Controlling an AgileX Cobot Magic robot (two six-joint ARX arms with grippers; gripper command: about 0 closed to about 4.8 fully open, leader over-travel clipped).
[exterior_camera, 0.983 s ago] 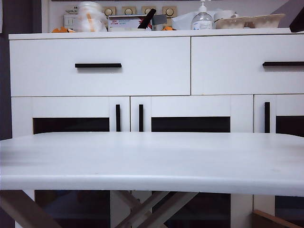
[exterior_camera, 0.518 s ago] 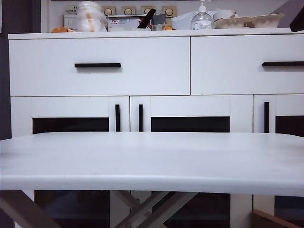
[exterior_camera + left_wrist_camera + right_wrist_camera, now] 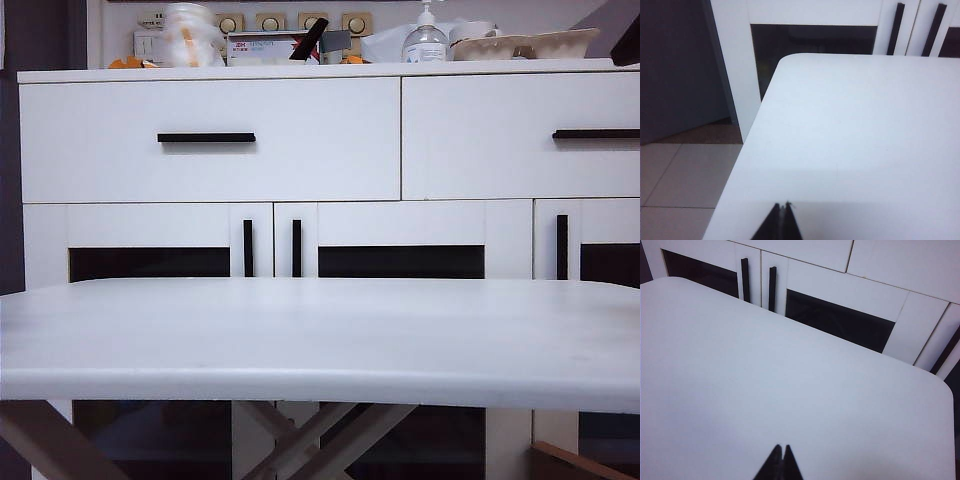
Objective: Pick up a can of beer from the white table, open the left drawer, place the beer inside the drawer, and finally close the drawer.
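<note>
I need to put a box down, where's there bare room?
The white table shows bare from its front edge back to the cabinet; both shut grippers, left and right, hover over it. The cabinet top is crowded with bottles and boxes.

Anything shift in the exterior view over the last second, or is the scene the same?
Nothing visibly changed. The left drawer is shut as before, and the white table shows no can. Only the right arm appears in the exterior view. In the wrist views, the left tool and right tool hang shut over the tabletop, holding nothing.
</note>
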